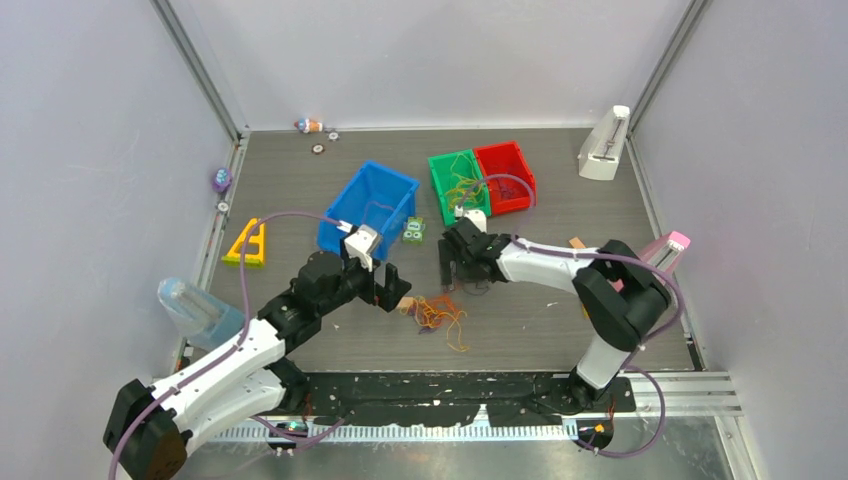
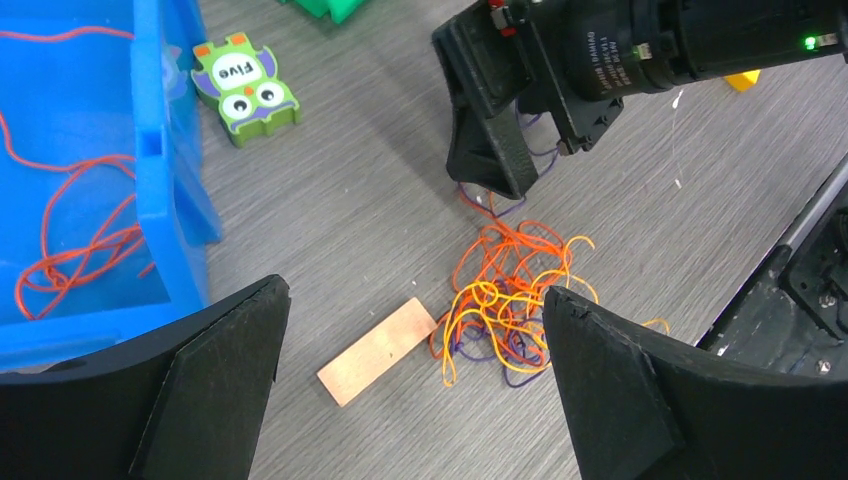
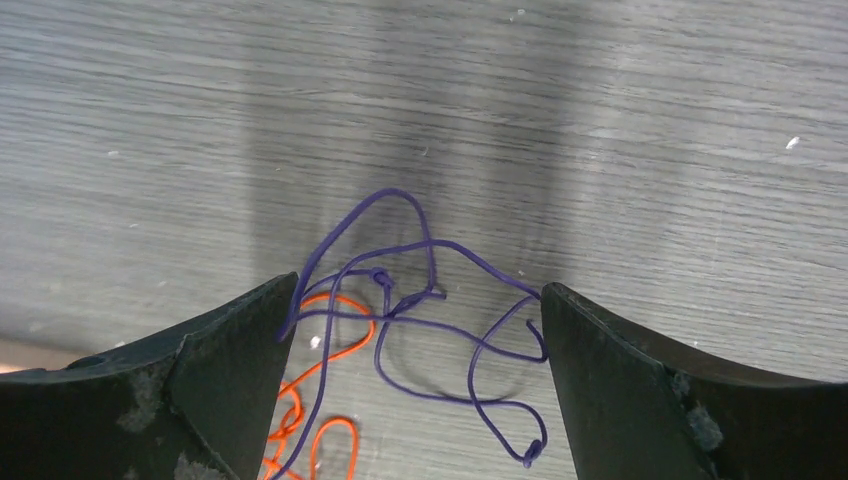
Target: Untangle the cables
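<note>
Right wrist: right end effector (image 3: 417, 290) open, straddling purple cable (image 3: 382, 278) loops; left end effector (image 2: 412, 290) open above tangle (image 2: 505, 290). Next, probably: pinch purple, pull clear.

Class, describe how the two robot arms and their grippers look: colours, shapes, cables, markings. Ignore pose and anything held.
The left arm and right arm both have white shells between bulky black joints, with a lilac cable looping along each. The left gripper and right gripper each carry two matte black, wedge-shaped fingers. A green light glows on the right gripper's black body.
</note>
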Robot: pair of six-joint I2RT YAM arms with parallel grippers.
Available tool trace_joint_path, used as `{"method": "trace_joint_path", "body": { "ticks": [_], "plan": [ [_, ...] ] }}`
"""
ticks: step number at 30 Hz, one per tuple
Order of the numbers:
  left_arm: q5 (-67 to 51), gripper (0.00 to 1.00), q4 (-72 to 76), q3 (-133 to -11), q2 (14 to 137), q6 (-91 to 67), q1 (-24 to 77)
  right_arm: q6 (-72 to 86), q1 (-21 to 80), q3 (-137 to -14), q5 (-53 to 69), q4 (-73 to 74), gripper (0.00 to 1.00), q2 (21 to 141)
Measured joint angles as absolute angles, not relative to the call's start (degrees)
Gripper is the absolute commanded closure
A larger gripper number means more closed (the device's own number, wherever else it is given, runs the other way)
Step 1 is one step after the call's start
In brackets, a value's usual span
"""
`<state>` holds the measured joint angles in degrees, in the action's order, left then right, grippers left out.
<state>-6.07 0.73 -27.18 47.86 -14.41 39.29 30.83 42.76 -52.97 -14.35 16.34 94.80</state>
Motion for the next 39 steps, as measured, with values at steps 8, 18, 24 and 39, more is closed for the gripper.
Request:
{"method": "trace_joint_path", "body": {
  "ticks": [8,18,24,39],
  "plan": [
    [-6.2,0.02,4.8,-24.1,48.2,-14.2,39.3,30.7,45.4,-58.7,-20.0,20.8,0.90,100.6],
    [-8.6,0.04,10.6,-21.0,52.8,-14.6,39.3,27.2,37.7,-57.4,-15.4,22.0,0.95,97.2],
    [-10.1,0.05,13.5,-20.9,53.5,-14.6,39.3,22.0,29.6,-67.5,-12.5,25.8,0.95,95.9],
    [-13.1,0.04,17.2,-20.8,57.2,-14.4,39.3,13.7,14.1,-107.2,-10.0,32.3,0.95,113.6]
  ]
}}
